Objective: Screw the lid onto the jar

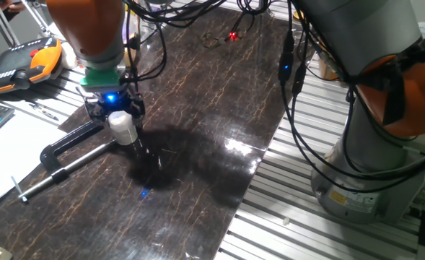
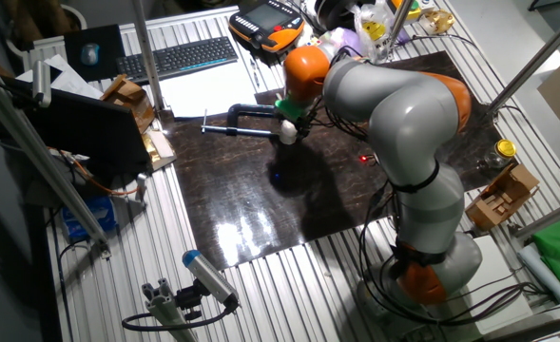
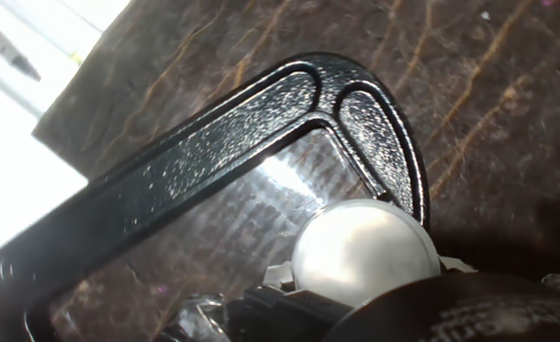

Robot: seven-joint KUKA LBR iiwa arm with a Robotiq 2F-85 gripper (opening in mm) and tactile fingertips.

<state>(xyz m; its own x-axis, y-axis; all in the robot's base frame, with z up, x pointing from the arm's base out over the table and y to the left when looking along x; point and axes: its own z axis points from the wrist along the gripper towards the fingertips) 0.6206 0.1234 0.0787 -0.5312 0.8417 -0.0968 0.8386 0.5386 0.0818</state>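
Fingers (image 1: 120, 123): closed around the whitish jar (image 1: 123, 127)
Jar: standing beside the black clamp (image 1: 71, 141) on the tabletop (image 1: 198, 144)

Black C-clamp (image 1: 68, 149) lay on dark mat (image 1: 198, 130); keyboard (image 2: 177, 58), orange pendant (image 1: 21, 63), gold-lidded jar (image 2: 504, 152) sat around it.

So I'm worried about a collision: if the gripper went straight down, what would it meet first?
Probably the dark table, just beside the black C-clamp; the gripper holds the jar, though depth is unclear.
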